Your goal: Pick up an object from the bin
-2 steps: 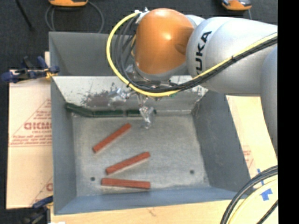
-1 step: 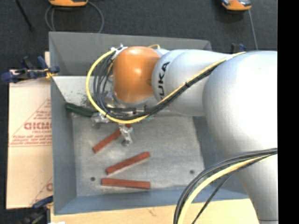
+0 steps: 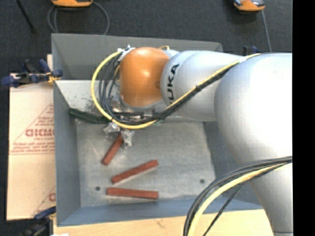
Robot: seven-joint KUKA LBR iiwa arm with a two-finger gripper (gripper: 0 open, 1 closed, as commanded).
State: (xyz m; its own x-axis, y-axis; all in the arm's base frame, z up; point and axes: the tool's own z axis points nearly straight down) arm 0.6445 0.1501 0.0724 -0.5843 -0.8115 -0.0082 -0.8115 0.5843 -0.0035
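Red-brown stick (image 3: 111, 153), upper-left of 3 in bin (image 3: 64, 146): looks stiff, light; best taken mid-length across narrow width. Gripper (image 3: 118, 134) at its upper end, opening cannot be told.

bin (image 3: 64, 171): grey sheet metal, matt; walls smooth, floor duller, scuffed and speckled with fine grit.
upper stick (image 3: 111, 153), middle stick (image 3: 134, 171), lower stick (image 3: 132, 193): reddish-brown, matt, flat-faced, no shine; wood or plastic, cannot tell.
arm casing (image 3: 246, 92): pale silver-white, smooth, semi-gloss, soft highlights along the curve, black printed lettering.
orange cover (image 3: 141, 76): smooth dome, glossy, looks like plastic, bright highlight on top.
yellow cable (image 3: 100, 75): smooth sheath, slight sheen; the dark cables beside it are matt.
gripper (image 3: 119, 132): bare grey metal, hard-edged, small bright glints.
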